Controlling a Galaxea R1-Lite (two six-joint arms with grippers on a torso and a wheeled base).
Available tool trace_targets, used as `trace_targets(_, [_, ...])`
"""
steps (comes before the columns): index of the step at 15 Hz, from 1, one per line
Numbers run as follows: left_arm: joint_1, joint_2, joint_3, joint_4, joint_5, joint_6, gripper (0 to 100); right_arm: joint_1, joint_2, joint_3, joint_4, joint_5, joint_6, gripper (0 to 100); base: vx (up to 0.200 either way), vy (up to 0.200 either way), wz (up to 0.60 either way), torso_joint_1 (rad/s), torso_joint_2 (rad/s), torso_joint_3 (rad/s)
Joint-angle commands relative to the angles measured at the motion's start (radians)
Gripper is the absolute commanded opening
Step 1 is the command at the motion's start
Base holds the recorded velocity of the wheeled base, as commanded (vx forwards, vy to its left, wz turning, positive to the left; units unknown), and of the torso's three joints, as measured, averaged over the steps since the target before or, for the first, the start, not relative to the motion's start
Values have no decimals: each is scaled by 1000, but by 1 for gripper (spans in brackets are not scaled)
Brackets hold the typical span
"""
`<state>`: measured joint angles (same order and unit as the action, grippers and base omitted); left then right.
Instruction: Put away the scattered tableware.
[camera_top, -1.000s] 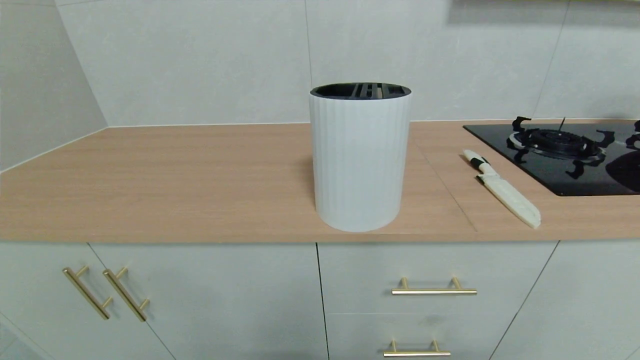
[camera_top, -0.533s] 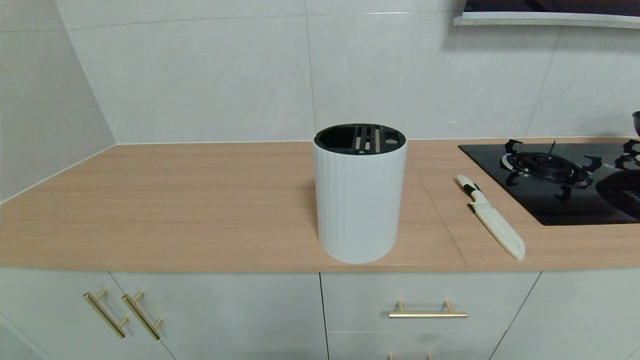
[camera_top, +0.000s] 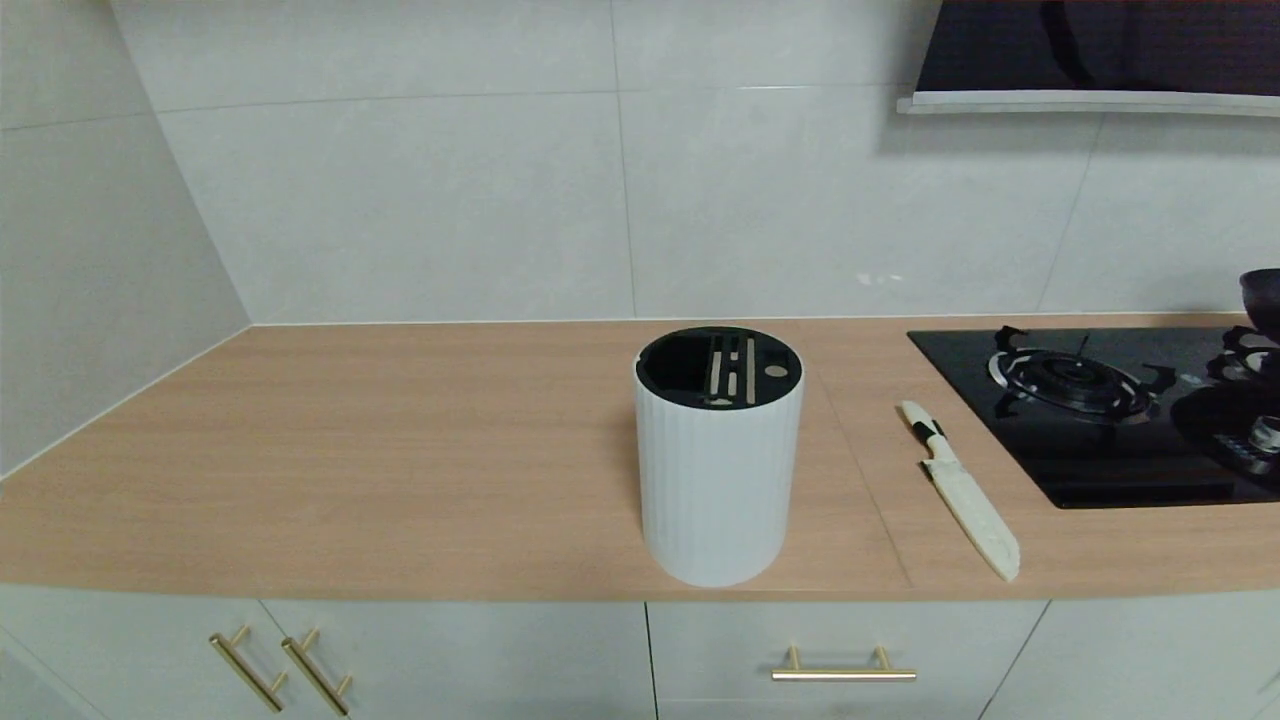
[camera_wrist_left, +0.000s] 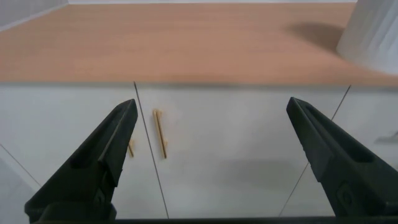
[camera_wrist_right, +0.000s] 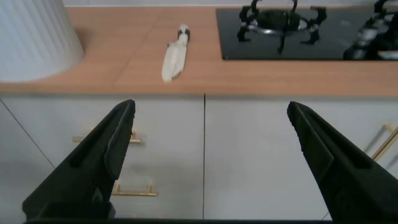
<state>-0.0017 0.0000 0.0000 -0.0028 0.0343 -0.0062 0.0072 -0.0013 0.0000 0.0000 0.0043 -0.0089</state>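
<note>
A: Head view first; what lies out, and why there?

B: One knife (camera_top: 960, 490), flat on the surface (camera_top: 400, 450) between the white holder (camera_top: 715, 480) and the hob (camera_top: 1090, 420), blade towards the front edge. There is one holder, upright, slotted top facing up; I judge that is so a blade can drop in from above.

A: Left wrist view?

B: The left tool (camera_wrist_left: 211, 112) hangs below the surface's edge, before the cupboard fronts; its two fingers are spread wide, nothing between them. The holder's base (camera_wrist_left: 373, 34) stands well apart from it; two brass handles (camera_wrist_left: 160, 134) show on the doors ahead.

A: Right wrist view?

B: The right tool (camera_wrist_right: 211, 109) is likewise low, two fingers spread, empty. The knife (camera_wrist_right: 175, 56) lies ahead near the edge, the holder (camera_wrist_right: 34, 37) off to its side; being on the knife's side, this arm looks the likelier to fetch it.
</note>
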Motion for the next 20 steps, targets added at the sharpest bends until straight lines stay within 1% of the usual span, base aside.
trace_targets(1, [0, 2, 0, 0, -1, 0, 100, 0, 1, 0, 0, 0, 0, 100, 0, 0, 0, 242, -544, -300])
trace_targets(9, [0, 2, 0, 0, 1, 0, 100, 0, 1, 0, 0, 0, 0, 100, 0, 0, 0, 273, -579, -305])
trace_targets(13, [0, 2, 0, 0, -1, 0, 100, 0, 1, 0, 0, 0, 0, 100, 0, 0, 0, 203, -426, -223])
trace_targets(16, [0, 2, 0, 0, 1, 0, 100, 0, 1, 0, 0, 0, 0, 100, 0, 0, 0, 152, -313, -157])
trace_targets(20, [0, 2, 0, 0, -1, -1, 100, 0, 1, 0, 0, 0, 0, 100, 0, 0, 0, 5, -15, -7])
